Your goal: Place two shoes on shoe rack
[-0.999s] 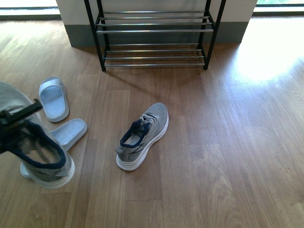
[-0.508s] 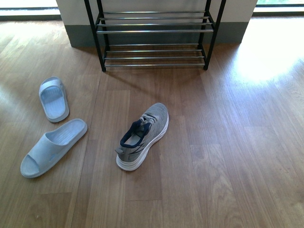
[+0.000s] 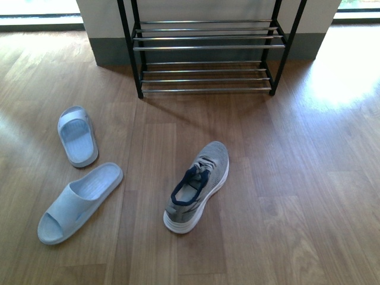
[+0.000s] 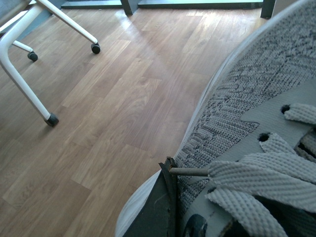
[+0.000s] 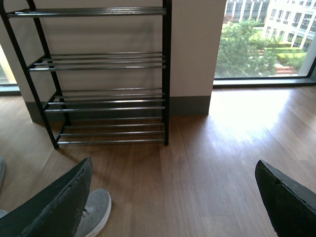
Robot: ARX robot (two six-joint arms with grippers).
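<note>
Left gripper (image 4: 175, 197): clamped on held sneaker (image 4: 247, 98). One dark finger (image 4: 160, 207) lies against the outer knit wall, the other finger is hidden.
Held sneaker: grey knit with pale laces and a white sole edge. It fills the left wrist view and is up off the floor (image 4: 123, 98). It does not show in the front view.
Right gripper (image 5: 173, 165): jaws spread wide with nothing between them, aimed toward the shoe rack (image 5: 98, 98).
Floor sneaker (image 3: 199, 187): upright on its sole in front of the rack and well apart from it, toe toward the rack and angled slightly right. Its toe also shows by the right gripper's finger (image 5: 94, 210).
Far slide (image 3: 78, 135): pale blue, sole down, left of the floor sneaker.
Near slide (image 3: 80, 202): pale blue, sole down, just beside the far slide but not touching it, open toe toward the camera's lower left.
Shoe rack (image 3: 208, 47): black frame with chrome bars, standing against the wall.
White caster legs (image 4: 49, 118): on the floor, seen in the left wrist view.
Window (image 5: 266, 39): beside the rack, with trees and buildings outside.
</note>
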